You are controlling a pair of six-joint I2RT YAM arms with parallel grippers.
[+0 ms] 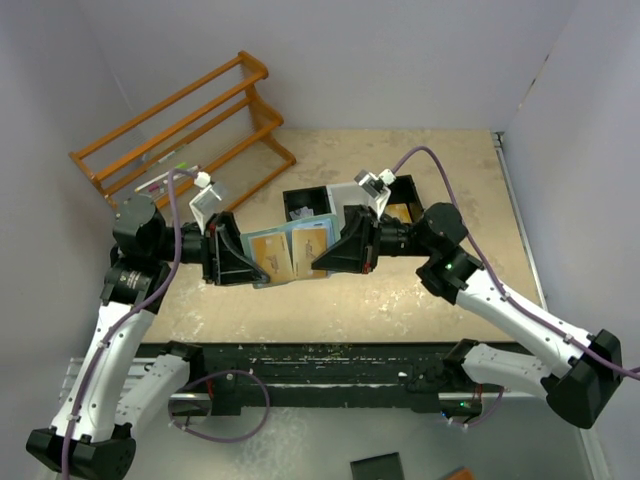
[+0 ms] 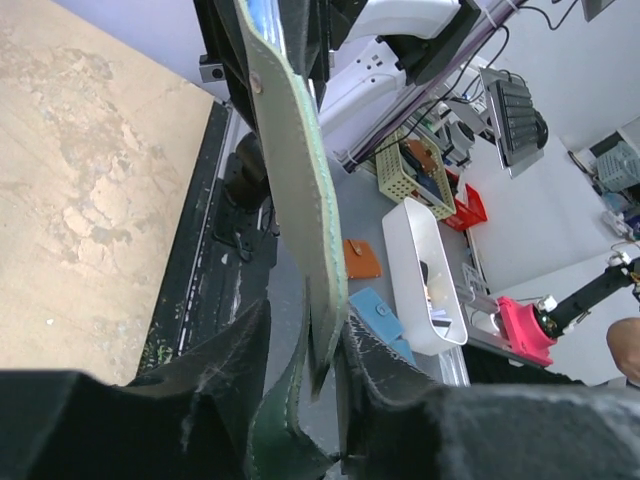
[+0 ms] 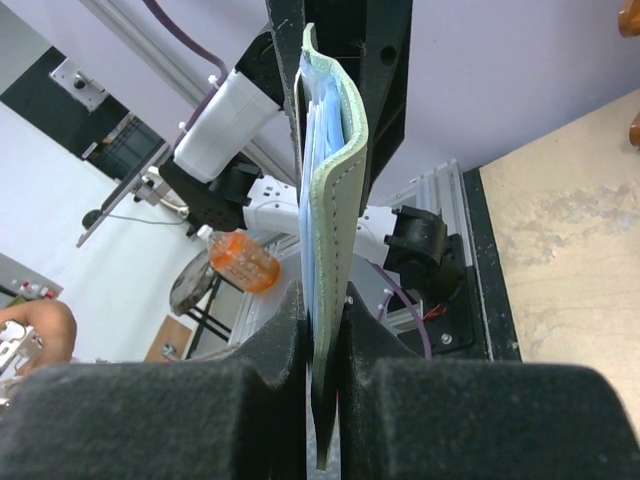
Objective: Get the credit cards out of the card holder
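The card holder (image 1: pixel 290 249) hangs open in the air between my two grippers, above the table. Its light blue inside faces up, with tan-printed credit cards (image 1: pixel 274 256) sitting in its slots. My left gripper (image 1: pixel 257 263) is closing on its left edge and my right gripper (image 1: pixel 322 256) is shut on its right edge. In the left wrist view the card holder (image 2: pixel 296 160) shows edge-on, teal-green with a small snap, between my left gripper (image 2: pixel 306 325). In the right wrist view the card holder (image 3: pixel 335 190) stands edge-on, pinched by my right gripper (image 3: pixel 323 300). The cards are hidden in both wrist views.
A black-and-white bin tray (image 1: pixel 304 199) stands on the table just behind the card holder. A wooden rack (image 1: pixel 180 125) lies at the back left, with pens (image 1: pixel 165 180) by it. White walls close in the left, back and right sides.
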